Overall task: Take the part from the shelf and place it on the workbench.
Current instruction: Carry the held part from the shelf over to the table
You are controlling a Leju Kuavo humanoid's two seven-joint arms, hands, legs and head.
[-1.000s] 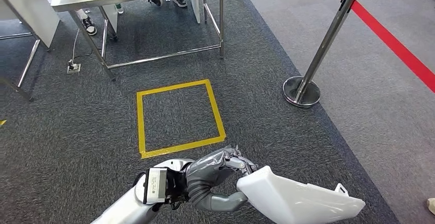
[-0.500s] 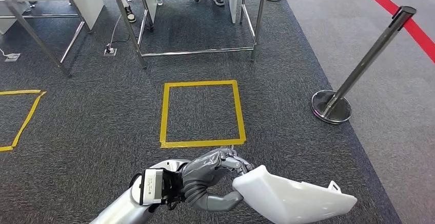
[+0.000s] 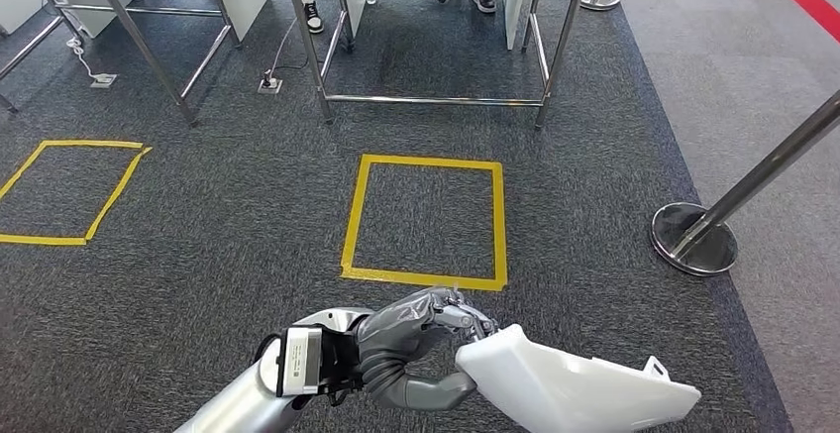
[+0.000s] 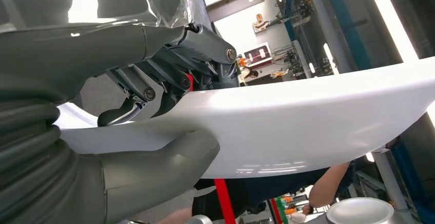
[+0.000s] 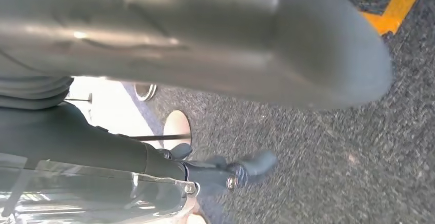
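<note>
Left wrist view: fingers (image 4: 154,80) on white part (image 4: 308,126).

Left arm (image 3: 238,398) came up from the lower edge of the head view, silver forearm angled forward and to the right, a white-labelled wrist block just behind the grey ribbed cover. Left hand (image 3: 421,339) gripped the near end of the white part (image 3: 575,388), thumb (image 4: 154,167) under it, dark fingers (image 4: 169,75) curled over its top edge. Right hand (image 5: 225,175) hung low over the carpet, fingers apart, holding nothing.
</note>
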